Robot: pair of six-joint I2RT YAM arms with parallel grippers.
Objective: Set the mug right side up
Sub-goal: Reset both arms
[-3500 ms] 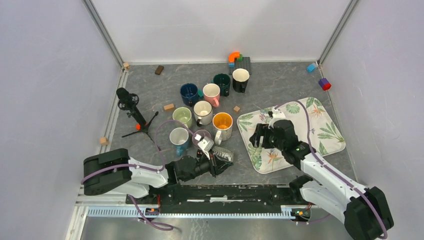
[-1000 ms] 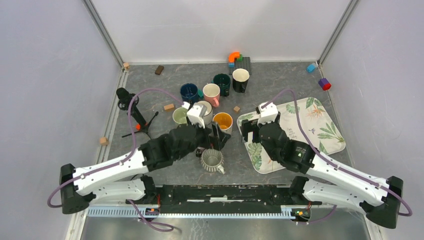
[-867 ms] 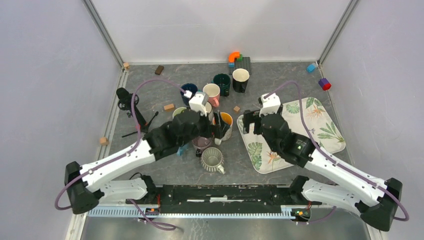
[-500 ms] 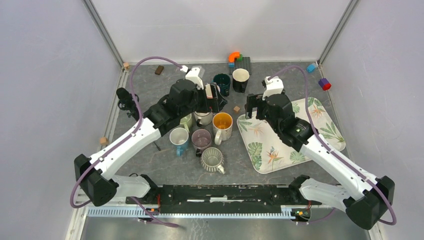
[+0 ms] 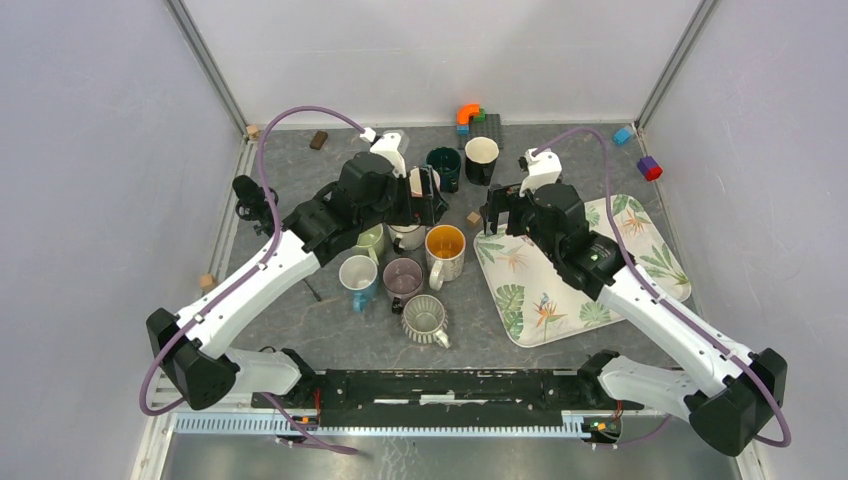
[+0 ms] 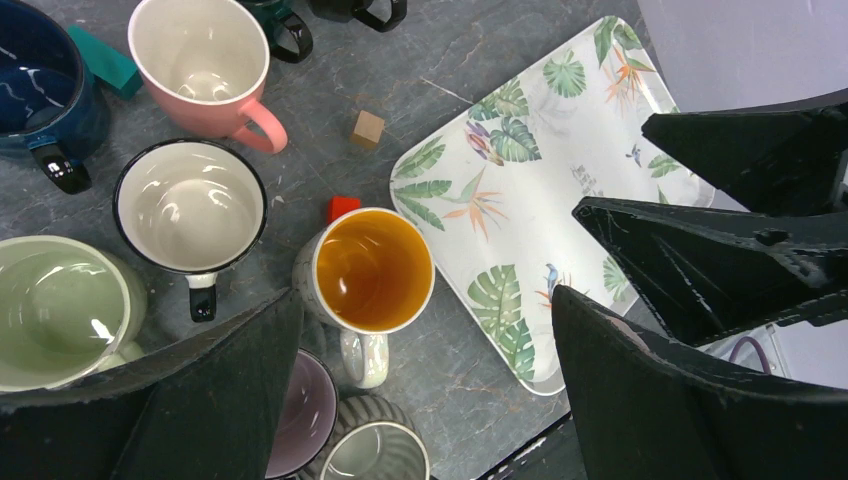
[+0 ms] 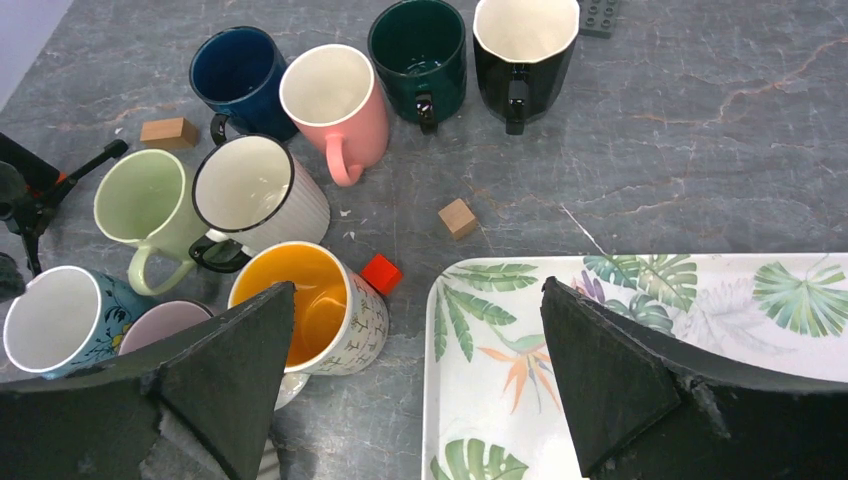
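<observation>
Left gripper [image 6: 425, 300] spread wide, empty. Grey ribbed ceramic mug [image 5: 425, 318] stands mouth-up, left of the leaf-print tray [image 5: 640, 262] near its front corner: likely rigid, slick, chip-prone; pinch rim wall or handle. Right gripper [image 7: 417, 288] also spread, empty.

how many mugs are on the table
10: back row navy, pink, dark green, black; middle pale green, white ribbed, orange-lined; front teal, lilac, grey ribbed. More may hide under arms.

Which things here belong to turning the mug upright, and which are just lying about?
Job: grey ribbed mug, standing upright.
Lying about: orange mug, pink mug, tray, tripod, wooden cube, red cube.
</observation>
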